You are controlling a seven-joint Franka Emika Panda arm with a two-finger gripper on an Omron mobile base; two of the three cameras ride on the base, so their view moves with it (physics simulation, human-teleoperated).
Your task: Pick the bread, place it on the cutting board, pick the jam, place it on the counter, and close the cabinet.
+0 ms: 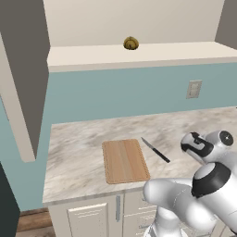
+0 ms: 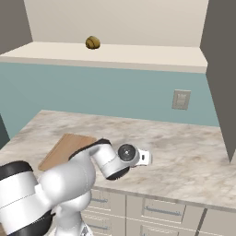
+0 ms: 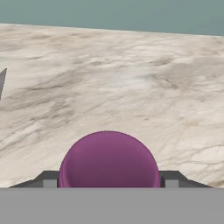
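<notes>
The arm is folded low at the front edge of the desk (image 1: 78,148), its hand reaching out level over the marbled top. In the hand view the jaws are closed on the jam (image 3: 109,160), a round jar just above the desk. The bread (image 1: 131,44) sits on the cabinet (image 1: 139,53) shelf. The cutting board (image 1: 124,160) lies bare, its long axis running from front to back.

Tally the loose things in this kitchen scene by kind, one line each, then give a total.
Food items: 2, the bread on the cabinet shelf and the jam between the gripper fingertips.
Kitchen tools: 2, the cutting board and the knife on the counter.
Total: 4.
</notes>
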